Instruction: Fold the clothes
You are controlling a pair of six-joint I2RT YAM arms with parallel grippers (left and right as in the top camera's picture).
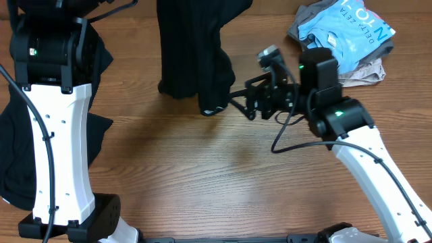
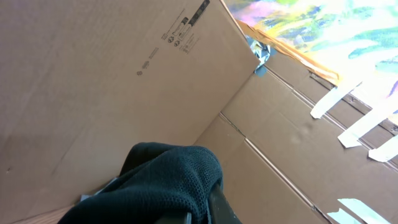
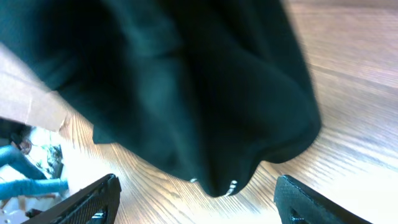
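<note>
A black shirt (image 1: 196, 54) hangs from above the top edge down over the wooden table (image 1: 202, 175), its lower tip with a small white label (image 1: 216, 109) in the air well above the wood. In the left wrist view my left gripper (image 2: 200, 214) is shut on a fold of this black shirt (image 2: 161, 180); the gripper itself does not show in the overhead view. My right gripper (image 1: 240, 101) is open and empty, its fingers spread just right of the shirt's lower tip. In the right wrist view the shirt (image 3: 186, 81) hangs in front of the open right gripper (image 3: 199, 198).
More black clothing (image 1: 13, 148) lies under and around the left arm (image 1: 57, 135) at the left edge. A light blue printed garment (image 1: 344, 30) lies on a beige one (image 1: 368, 71) at the back right. Cardboard walls (image 2: 124, 74) stand behind.
</note>
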